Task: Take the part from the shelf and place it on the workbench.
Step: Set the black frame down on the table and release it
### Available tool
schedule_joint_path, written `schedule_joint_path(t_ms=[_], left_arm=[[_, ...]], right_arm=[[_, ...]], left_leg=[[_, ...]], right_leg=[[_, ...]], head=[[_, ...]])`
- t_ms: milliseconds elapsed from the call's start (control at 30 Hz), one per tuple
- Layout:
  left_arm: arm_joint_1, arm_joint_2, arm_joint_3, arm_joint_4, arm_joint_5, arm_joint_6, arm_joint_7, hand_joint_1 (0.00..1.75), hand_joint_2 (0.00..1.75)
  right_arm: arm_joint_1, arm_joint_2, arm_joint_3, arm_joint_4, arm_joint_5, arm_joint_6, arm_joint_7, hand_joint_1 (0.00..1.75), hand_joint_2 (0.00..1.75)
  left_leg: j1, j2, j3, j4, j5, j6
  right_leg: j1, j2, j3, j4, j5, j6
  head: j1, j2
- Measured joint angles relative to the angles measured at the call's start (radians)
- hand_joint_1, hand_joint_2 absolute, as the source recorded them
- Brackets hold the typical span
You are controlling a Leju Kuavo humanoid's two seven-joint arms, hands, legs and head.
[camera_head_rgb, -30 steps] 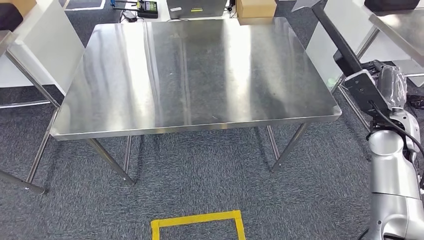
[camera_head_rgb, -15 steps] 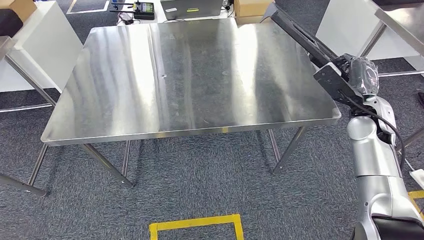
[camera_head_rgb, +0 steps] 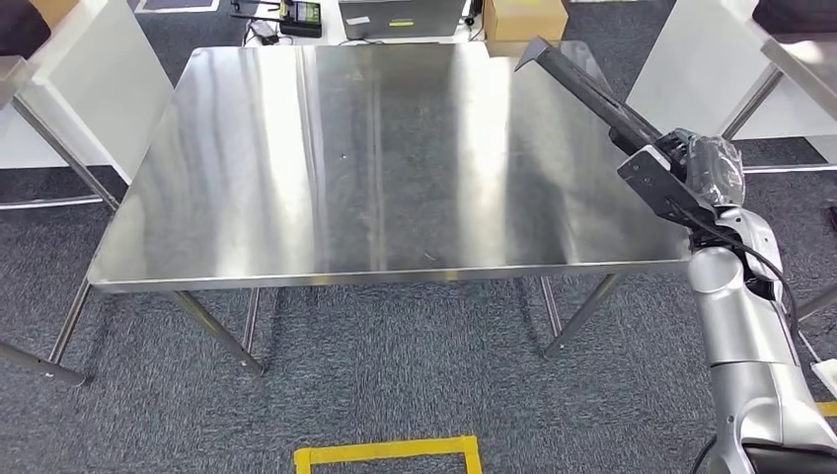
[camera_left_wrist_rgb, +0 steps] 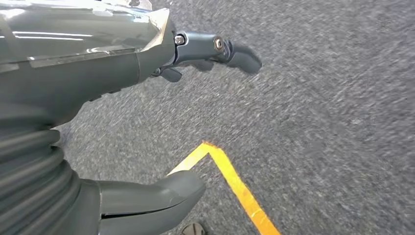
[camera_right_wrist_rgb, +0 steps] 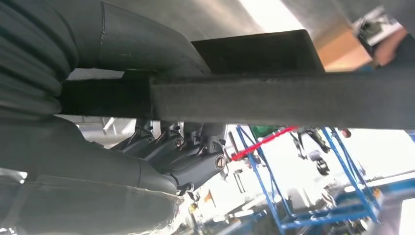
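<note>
The part is a long black angled bar. My right hand grips it at its near end, beside the right edge of the steel workbench. The bar slants up and away, with its far tip over the workbench's back right area. In the right wrist view the part runs across the picture, and my right hand has its fingers wrapped under it. My left hand hangs above the carpet with thumb and fingers apart, holding nothing.
A cardboard box and devices lie on a white surface behind the workbench. White panels stand at its left, another steel table at far right. Yellow tape marks the carpet in front. A blue rack stands beyond my right hand.
The camera has shifted slightly. My right arm has swung the part leftward, from beside the workbench to over its right side.
</note>
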Motion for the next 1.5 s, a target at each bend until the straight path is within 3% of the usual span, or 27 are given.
schedule_joint_path(t_ms=[67,133,167,267,333,400,467,500,567,633,667,700,767,800,833,967,1033,1100,1133,1167,1200,1267,1333,1400,1500], left_arm=[[0.000,-0.002,0.000,0.000,0.000,0.000,0.000,0.00,1.75],[0.000,-0.004,0.000,0.000,0.000,0.000,0.000,0.00,1.75],[0.001,-0.005,0.000,0.000,-0.001,0.000,0.000,0.00,1.75],[0.001,-0.005,0.000,0.000,-0.004,-0.001,-0.002,0.00,1.75],[0.001,-0.004,0.000,-0.001,-0.008,-0.003,-0.003,0.00,1.75],[0.001,-0.002,0.000,-0.002,-0.010,-0.003,-0.001,0.00,1.75],[0.001,-0.001,0.000,-0.002,-0.012,-0.004,0.006,0.00,1.75],[0.000,0.001,0.000,-0.002,-0.013,-0.005,0.009,0.00,1.75],[-0.001,0.005,0.000,-0.002,-0.016,-0.009,0.014,0.00,1.75],[-0.002,0.007,0.000,-0.002,-0.018,-0.011,0.017,0.00,1.75],[-0.002,0.008,0.000,-0.002,-0.019,-0.011,0.018,0.00,1.75],[-0.002,0.008,0.000,-0.002,-0.019,-0.011,0.018,0.00,1.75],[-0.003,0.011,0.000,-0.002,-0.019,-0.011,0.018,0.00,1.75],[-0.005,0.012,0.000,-0.002,-0.020,-0.011,0.018,0.00,1.75],[-0.006,0.013,0.000,-0.002,-0.020,-0.011,0.018,0.00,1.75],[-0.008,0.013,0.000,-0.002,-0.020,-0.011,0.019,0.00,1.75],[-0.008,0.014,0.000,-0.002,-0.021,-0.011,0.019,0.00,1.75],[-0.008,0.014,0.000,-0.002,-0.021,-0.011,0.019,0.00,1.75],[-0.008,0.014,0.000,-0.002,-0.021,-0.011,0.019,0.00,1.75],[-0.008,0.014,0.000,-0.001,-0.020,-0.011,0.019,0.00,1.75],[-0.008,0.014,0.000,-0.001,-0.020,-0.010,0.020,0.00,1.75],[-0.008,0.014,0.000,-0.001,-0.019,-0.007,0.024,0.00,1.75],[-0.008,0.014,0.000,-0.001,-0.018,-0.002,0.029,0.00,1.75],[-0.007,0.015,0.000,-0.001,-0.017,0.001,0.033,0.00,1.75],[-0.007,0.015,0.000,-0.001,-0.017,0.002,0.034,0.00,1.75]], right_arm=[[0.003,-0.004,0.000,0.000,0.000,0.000,0.001,1.75,1.75],[0.012,-0.006,0.001,0.000,0.001,0.001,0.003,1.75,1.75],[0.017,-0.007,0.001,0.000,0.001,0.001,0.005,1.75,1.75],[0.022,-0.012,0.001,0.000,0.003,0.001,0.009,1.75,1.75],[0.027,-0.015,0.001,-0.002,0.005,0.002,0.014,1.75,1.75],[0.042,-0.017,0.000,-0.010,0.008,0.003,0.020,1.75,1.75],[0.055,-0.016,0.000,-0.025,0.015,0.007,0.028,1.75,1.75],[0.057,-0.016,0.000,-0.031,0.021,0.009,0.031,1.75,1.75],[0.057,-0.015,0.000,-0.037,0.034,0.014,0.038,1.75,1.75],[0.056,-0.012,0.002,-0.037,0.046,0.020,0.041,1.75,1.75],[0.056,-0.010,0.003,-0.037,0.051,0.022,0.041,1.75,1.75],[0.056,-0.008,0.005,-0.036,0.056,0.024,0.041,1.75,1.75],[0.050,-0.006,0.008,-0.034,0.063,0.025,0.041,1.75,1.75],[0.045,-0.006,0.010,-0.034,0.064,0.025,0.041,1.75,1.75],[0.040,-0.005,0.011,-0.033,0.064,0.025,0.041,1.75,1.75],[0.033,-0.006,0.015,-0.032,0.067,0.026,0.041,1.75,1.75],[0.031,-0.007,0.016,-0.031,0.067,0.026,0.041,1.75,1.75],[0.029,-0.007,0.017,-0.027,0.067,0.028,0.041,1.75,1.75],[0.029,-0.006,0.018,-0.025,0.067,0.029,0.041,1.75,1.75],[0.029,-0.006,0.020,-0.022,0.067,0.031,0.040,1.75,1.75],[0.028,-0.006,0.022,-0.020,0.067,0.033,0.039,1.75,1.75],[0.022,-0.006,0.025,-0.017,0.067,0.036,0.038,1.75,1.75],[0.012,-0.004,0.027,-0.013,0.067,0.040,0.037,1.75,1.75],[0.006,-0.001,0.030,-0.009,0.069,0.042,0.036,1.75,1.75],[0.001,0.003,0.034,-0.006,0.073,0.042,0.035,1.75,1.75]], left_leg=[[-0.001,-0.005,0.010,-0.003,-0.006,0.005],[-0.001,-0.010,0.020,-0.003,-0.015,0.007],[0.000,-0.014,0.027,-0.002,-0.021,0.005],[-0.002,-0.022,0.047,0.007,-0.044,-0.007],[-0.006,-0.027,0.048,0.016,-0.059,-0.016],[-0.007,-0.028,0.048,0.019,-0.067,-0.022],[-0.004,-0.022,0.039,0.040,-0.085,-0.031],[-0.001,-0.016,0.021,0.076,-0.104,-0.039],[0.006,-0.006,-0.046,0.202,-0.154,-0.052],[0.012,-0.001,-0.114,0.302,-0.173,-0.058],[0.014,0.000,-0.124,0.302,-0.157,-0.059],[0.016,0.001,-0.115,0.264,-0.125,-0.057],[0.016,0.003,-0.059,0.131,-0.052,-0.050],[0.014,0.003,-0.034,0.077,-0.032,-0.047],[0.012,0.002,-0.020,0.045,-0.026,-0.043],[0.007,-0.002,0.001,0.020,-0.028,-0.020],[0.008,-0.004,0.014,0.010,-0.024,-0.008],[0.004,-0.005,0.019,0.009,-0.028,0.000],[0.001,-0.006,0.021,0.010,-0.031,0.002],[0.000,-0.008,0.025,0.010,-0.034,0.004],[-0.001,-0.010,0.029,0.010,-0.037,0.004],[-0.003,-0.014,0.039,0.011,-0.046,0.000],[-0.008,-0.017,0.043,0.013,-0.053,-0.008],[-0.010,-0.017,0.042,0.014,-0.058,-0.014],[-0.005,-0.013,0.028,0.044,-0.082,-0.031]], right_leg=[[0.000,0.005,-0.079,0.136,-0.039,-0.005],[-0.001,0.008,-0.147,0.223,-0.047,0.003],[-0.003,0.008,-0.154,0.211,-0.026,0.013],[-0.010,0.008,-0.088,0.014,0.085,0.045],[-0.011,0.009,-0.058,-0.059,0.117,0.036],[-0.012,0.009,-0.053,-0.066,0.116,0.015],[-0.017,0.009,-0.048,-0.067,0.111,0.002],[-0.020,0.009,-0.043,-0.067,0.108,-0.006],[-0.019,0.008,-0.036,-0.067,0.102,-0.018],[-0.018,0.008,-0.031,-0.067,0.097,-0.024],[-0.018,0.008,-0.027,-0.067,0.094,-0.024],[-0.018,0.008,-0.023,-0.067,0.091,-0.023],[-0.017,0.009,-0.013,-0.067,0.083,-0.017],[-0.015,0.009,-0.011,-0.067,0.080,-0.012],[-0.012,0.010,-0.010,-0.068,0.077,-0.007],[-0.012,0.007,-0.009,-0.066,0.066,0.015],[-0.011,0.007,-0.048,0.011,0.033,0.011],[-0.009,0.008,-0.120,0.145,-0.011,0.003],[-0.008,0.009,-0.149,0.191,-0.020,0.004],[-0.008,0.009,-0.163,0.203,-0.014,0.009],[-0.007,0.009,-0.155,0.173,0.008,0.016],[-0.007,0.008,-0.098,0.037,0.071,0.027],[-0.001,0.009,-0.050,-0.061,0.108,0.022],[0.004,0.009,-0.040,-0.078,0.111,0.010],[-0.009,0.008,-0.031,-0.082,0.108,-0.007]], head=[[0.001,0.000],[0.001,0.000],[0.001,0.000],[0.002,0.000],[0.001,0.000],[-0.001,0.000],[-0.002,0.000],[-0.004,0.000],[-0.006,0.000],[-0.006,0.000],[-0.006,0.000],[-0.006,0.000],[-0.006,0.000],[-0.006,0.000],[-0.005,0.000],[-0.005,0.000],[-0.003,0.000],[-0.001,0.000],[-0.001,0.000],[-0.001,0.000],[-0.001,0.000],[-0.001,0.000],[-0.001,0.000],[-0.002,0.000],[-0.003,0.000]])
